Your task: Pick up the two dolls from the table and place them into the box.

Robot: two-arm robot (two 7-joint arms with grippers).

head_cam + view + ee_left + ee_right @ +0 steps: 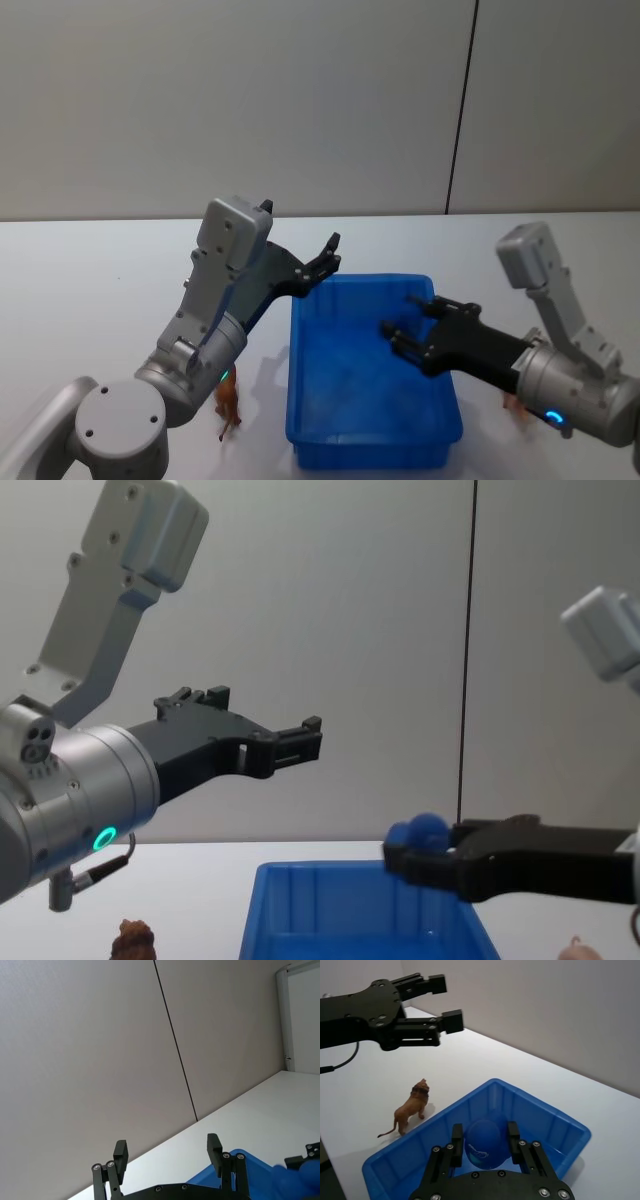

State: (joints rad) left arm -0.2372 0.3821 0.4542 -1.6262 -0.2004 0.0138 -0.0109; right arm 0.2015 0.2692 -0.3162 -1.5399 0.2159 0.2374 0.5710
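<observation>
Left jaws wide, empty; right jaws clamp blue ball (482, 1142) over box (372, 452); white table (100, 270), grey panelled wall (250, 100).

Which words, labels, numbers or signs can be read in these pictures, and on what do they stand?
No text can be read anywhere.
The blue ball in the right tool bears a white squiggle, too unclear to read as letters.
The box and lion show no print.
</observation>
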